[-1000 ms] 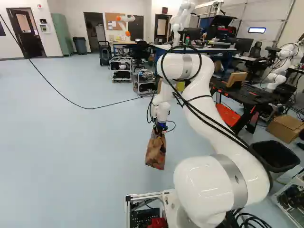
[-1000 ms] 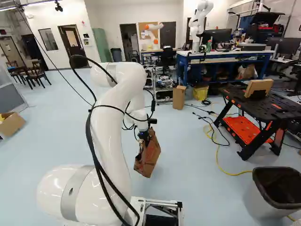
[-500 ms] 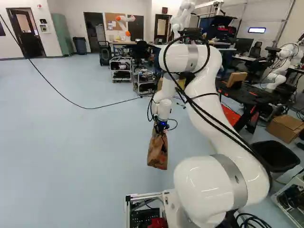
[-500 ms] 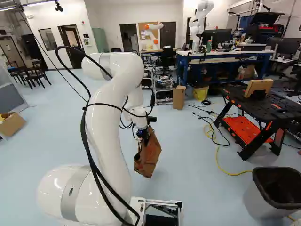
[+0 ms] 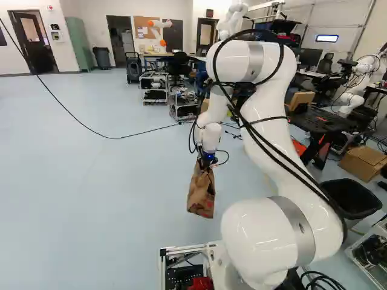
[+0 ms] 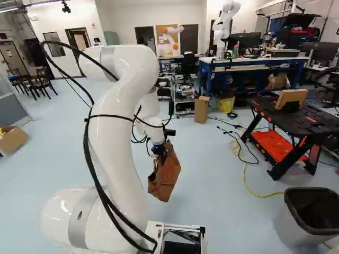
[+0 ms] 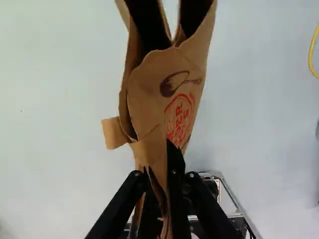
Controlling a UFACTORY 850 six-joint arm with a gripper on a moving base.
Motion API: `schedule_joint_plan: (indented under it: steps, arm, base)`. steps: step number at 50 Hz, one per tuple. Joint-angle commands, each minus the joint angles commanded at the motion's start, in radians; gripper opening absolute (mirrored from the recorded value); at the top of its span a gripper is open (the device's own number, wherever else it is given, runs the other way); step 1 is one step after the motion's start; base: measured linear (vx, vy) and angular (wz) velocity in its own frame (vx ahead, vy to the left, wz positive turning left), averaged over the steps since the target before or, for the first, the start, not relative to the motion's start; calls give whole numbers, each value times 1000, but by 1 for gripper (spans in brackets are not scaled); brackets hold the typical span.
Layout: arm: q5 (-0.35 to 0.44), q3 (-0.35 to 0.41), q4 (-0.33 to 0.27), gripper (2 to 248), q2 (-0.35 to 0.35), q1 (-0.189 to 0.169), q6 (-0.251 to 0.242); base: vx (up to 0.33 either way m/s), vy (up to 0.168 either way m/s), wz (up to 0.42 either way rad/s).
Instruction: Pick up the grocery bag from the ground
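Brown bag (image 7: pixel 152 89), hanging (pinched) from claw (image 6: pixel 161 153)

The pincer (image 6: pixel 160 152) pinches the brown paper bag (image 7: pixel 157 107) between both fingers, the paper creased there. A paper tab (image 7: pixel 113 133) sticks out from the bag's side. Beyond lie pale floor (image 7: pixel 60 74), a metal frame (image 7: pixel 232 198) near the fingers, and a yellow cable (image 7: pixel 312 55) well apart.
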Motion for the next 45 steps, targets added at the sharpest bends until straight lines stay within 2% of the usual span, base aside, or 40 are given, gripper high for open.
schedule_joint_plan:
  steps: [45]
  arm:
    - [0,241,0,21,268,1,0]
  base:
    - [0,0,0]
